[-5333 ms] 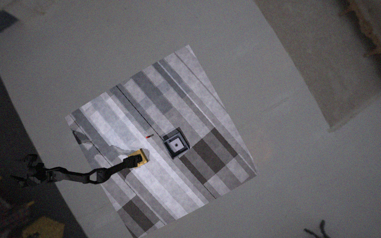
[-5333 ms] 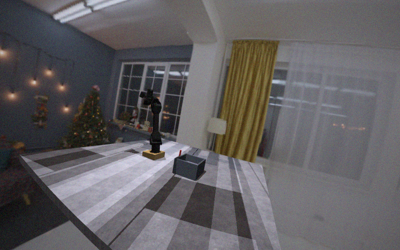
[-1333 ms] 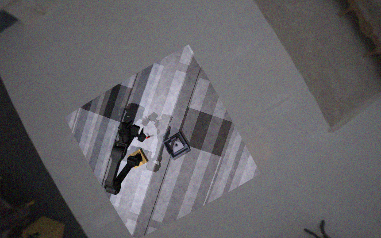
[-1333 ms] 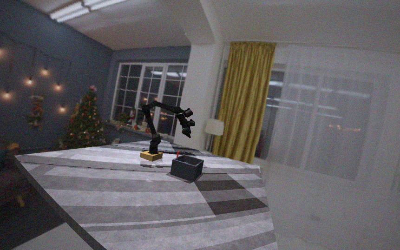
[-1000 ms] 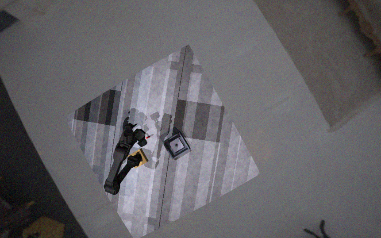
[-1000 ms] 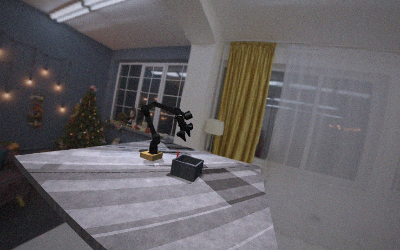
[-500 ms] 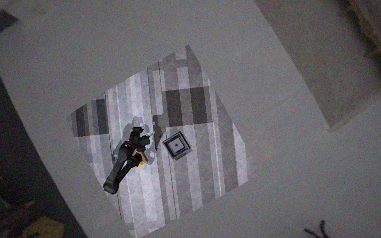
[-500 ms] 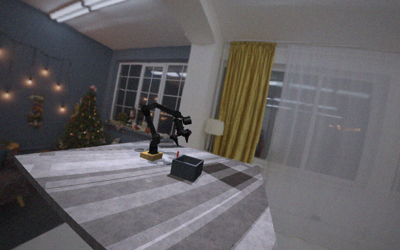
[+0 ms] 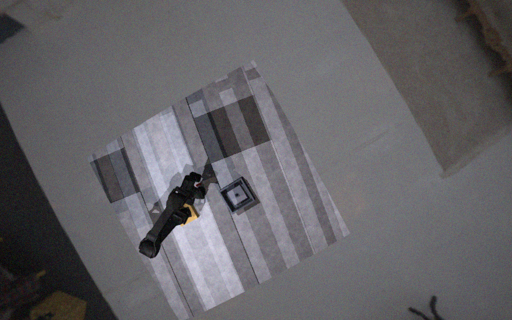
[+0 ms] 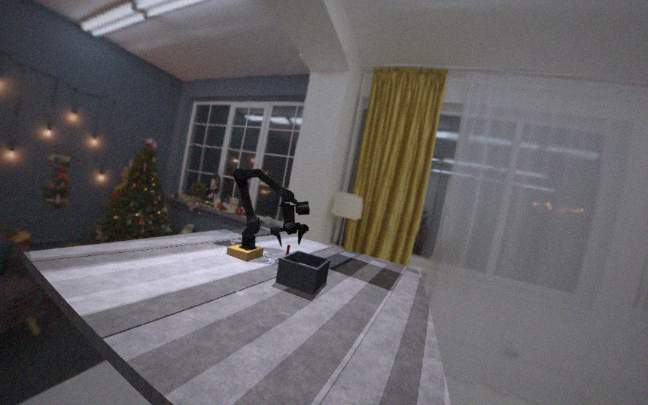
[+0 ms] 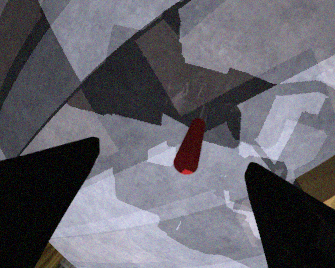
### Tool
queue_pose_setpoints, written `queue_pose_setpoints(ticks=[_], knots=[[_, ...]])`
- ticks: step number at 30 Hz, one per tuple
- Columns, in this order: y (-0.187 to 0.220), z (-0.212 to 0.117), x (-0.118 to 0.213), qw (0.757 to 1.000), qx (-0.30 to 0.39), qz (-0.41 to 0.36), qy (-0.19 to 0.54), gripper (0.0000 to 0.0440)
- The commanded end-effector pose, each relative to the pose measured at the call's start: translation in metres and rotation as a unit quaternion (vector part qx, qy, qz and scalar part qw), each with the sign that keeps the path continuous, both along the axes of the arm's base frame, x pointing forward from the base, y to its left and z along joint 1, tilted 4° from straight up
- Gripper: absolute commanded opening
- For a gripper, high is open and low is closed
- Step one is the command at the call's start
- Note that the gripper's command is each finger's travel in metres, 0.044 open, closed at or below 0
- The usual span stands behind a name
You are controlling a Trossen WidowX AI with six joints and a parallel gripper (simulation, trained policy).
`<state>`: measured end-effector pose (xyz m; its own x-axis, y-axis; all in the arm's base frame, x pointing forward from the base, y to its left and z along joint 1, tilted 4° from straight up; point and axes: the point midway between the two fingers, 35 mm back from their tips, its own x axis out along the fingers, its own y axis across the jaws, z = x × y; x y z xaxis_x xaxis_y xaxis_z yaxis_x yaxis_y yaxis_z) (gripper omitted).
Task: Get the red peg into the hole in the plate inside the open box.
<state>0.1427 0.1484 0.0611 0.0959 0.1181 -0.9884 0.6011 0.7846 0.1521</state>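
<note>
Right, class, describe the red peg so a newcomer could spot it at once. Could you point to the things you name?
On the striped table (image 9: pixel 289 222) (image 10: pixel 245 327), find the dark, open-topped box (image 9: pixel 225 203) (image 10: pixel 296 278) and the yellow block (image 9: pixel 192 217) (image 10: pixel 244 253) under the black arm (image 9: pixel 162 226) (image 10: pixel 246 201). The peg (image 9: pixel 198 184) (image 10: pixel 287 249) (image 11: pixel 190 147) stands upright near them, below the open gripper (image 9: pixel 198 185) (image 10: pixel 290 242) (image 11: pixel 174 158). It is slim, round and red, unlike its blocky neighbours.
</note>
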Motion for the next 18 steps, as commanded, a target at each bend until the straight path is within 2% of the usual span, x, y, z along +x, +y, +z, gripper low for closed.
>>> queue_pose_setpoints(ticks=[1,9,11,18], knots=[[-0.005,-0.019,-0.002,0.999,-0.007,-0.031,0.009,0.0440],[-0.004,-0.046,-0.003,0.997,0.007,-0.076,0.009,0.0439],[-0.004,-0.051,-0.004,0.996,0.010,-0.086,0.010,0.0425],[-0.004,-0.058,-0.007,0.993,0.016,-0.113,0.030,0.0256]])
